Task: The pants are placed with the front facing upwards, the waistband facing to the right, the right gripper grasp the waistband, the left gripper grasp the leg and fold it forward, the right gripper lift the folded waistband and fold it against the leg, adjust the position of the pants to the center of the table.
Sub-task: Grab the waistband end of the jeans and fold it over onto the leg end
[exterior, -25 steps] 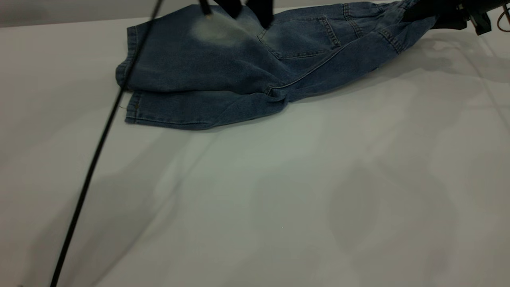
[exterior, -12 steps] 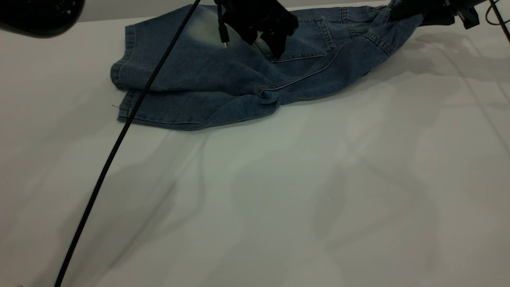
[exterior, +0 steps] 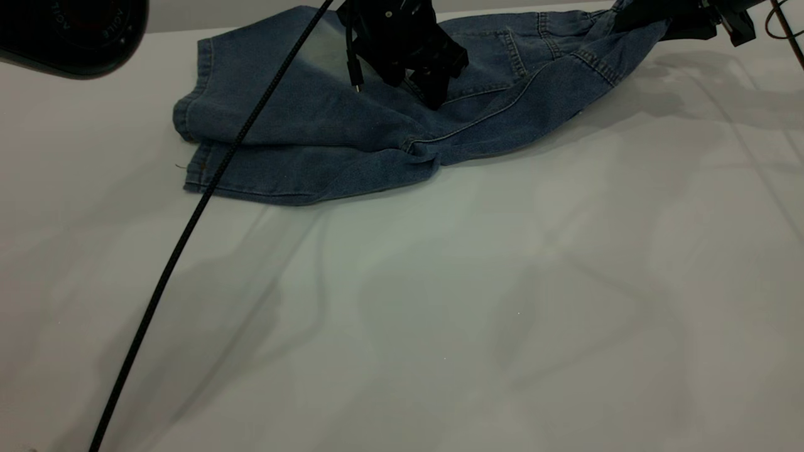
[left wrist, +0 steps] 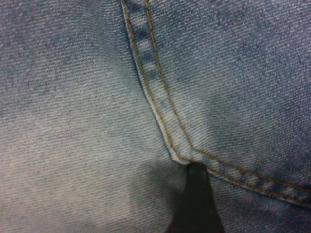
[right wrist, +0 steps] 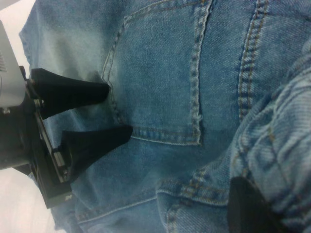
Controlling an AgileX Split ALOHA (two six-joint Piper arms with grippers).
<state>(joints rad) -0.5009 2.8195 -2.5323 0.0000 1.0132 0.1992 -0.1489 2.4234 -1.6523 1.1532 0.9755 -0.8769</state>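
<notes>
At the far left of the exterior view a dark round arm housing point(exterior: 69, 34) is seen above the table point(exterior: 440, 314), and one black braided cable point(exterior: 188, 226) is strung slantwise from the lower left up toward the top middle. One pair of pants point(exterior: 314, 125) is laid across the far part of the table, its two legs stacked at the left with the hems to the left and the lower leg showing beneath the upper one. Over the middle of the pants the left gripper point(exterior: 433, 94) is lowered onto the denim beside a patch pocket point(exterior: 487, 59). In the right wrist view its two fingers point(right wrist: 97, 138) are shown apart by a moderate gap, with both tips pressed on the cloth at the pocket's stitched side seam and corner and no fold pinched between them; in the left wrist view only one dark fingertip point(left wrist: 197, 194) is shown, touching the corner of the tan double stitching. One pale faded patch point(exterior: 320, 53) can be counted, partly hidden behind that gripper. At the right, the waistband point(exterior: 619, 28) is raised off the table and is clamped by the right gripper point(exterior: 653, 19) near the top right corner, its jaws closed on the gathered band, so that the cloth slopes down from there to the table.
</notes>
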